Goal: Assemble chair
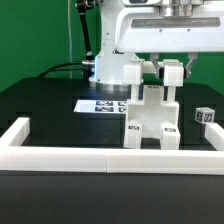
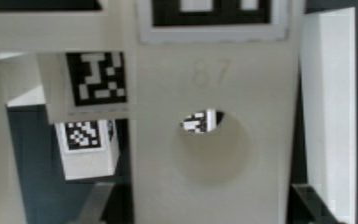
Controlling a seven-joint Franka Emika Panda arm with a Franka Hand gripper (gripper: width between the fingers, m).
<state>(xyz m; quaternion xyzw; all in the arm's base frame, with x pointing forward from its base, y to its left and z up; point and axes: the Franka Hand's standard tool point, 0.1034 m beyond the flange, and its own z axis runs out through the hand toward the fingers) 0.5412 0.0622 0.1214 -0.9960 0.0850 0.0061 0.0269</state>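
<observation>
Pincer point(image 1: 161, 78) clamped on chair point(image 1: 152, 118) top, wrist view alone shows panel hole point(image 2: 202, 121), exterior alone marker board point(image 1: 100, 104)

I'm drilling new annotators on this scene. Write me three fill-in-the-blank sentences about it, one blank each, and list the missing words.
1. The pincer grips the chair at its ____ end.
2. The marker board lies on the exterior view's ____ of the chair.
3. The small tagged cube sits on the ____ table.
Missing words: top; left; black.
</observation>
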